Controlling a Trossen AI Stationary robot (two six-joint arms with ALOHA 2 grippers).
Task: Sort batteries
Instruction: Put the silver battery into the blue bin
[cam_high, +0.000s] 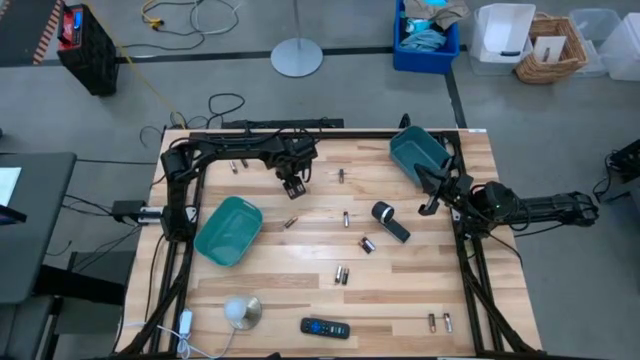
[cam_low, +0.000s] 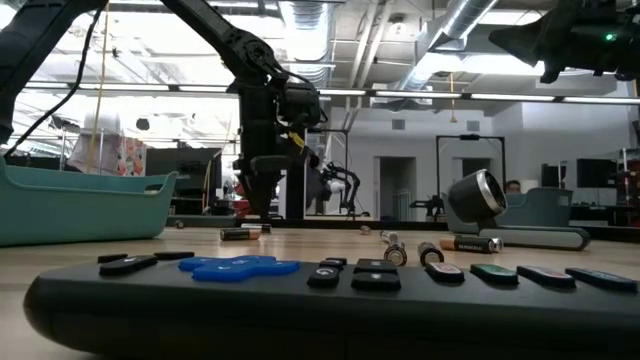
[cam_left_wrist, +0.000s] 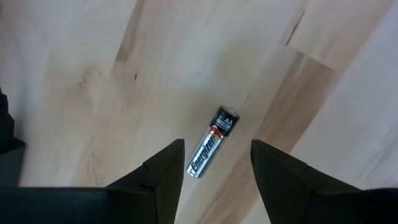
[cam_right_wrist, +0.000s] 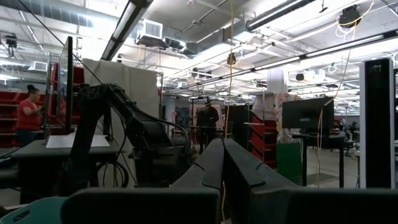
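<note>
While most of the batteries (cam_high: 342, 274) lay loose across the counter (cam_high: 280, 300) from its middle to the near edge, you had both teal bins (cam_high: 229, 231) looking empty, so I judged the sorting barely begun. Your left gripper (cam_left_wrist: 216, 163) hung with jaws released over one battery (cam_left_wrist: 211, 150) toward the far edge. Your right gripper (cam_right_wrist: 222, 163), jaws clenched on nothing, waited by the bin at the far right corner. You had open room mid-counter; the black cylinder (cam_high: 389, 220) crowded the centre-right.

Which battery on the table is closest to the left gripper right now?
The Energizer battery lying between the open left gripper fingers; the others are scattered farther off.
</note>
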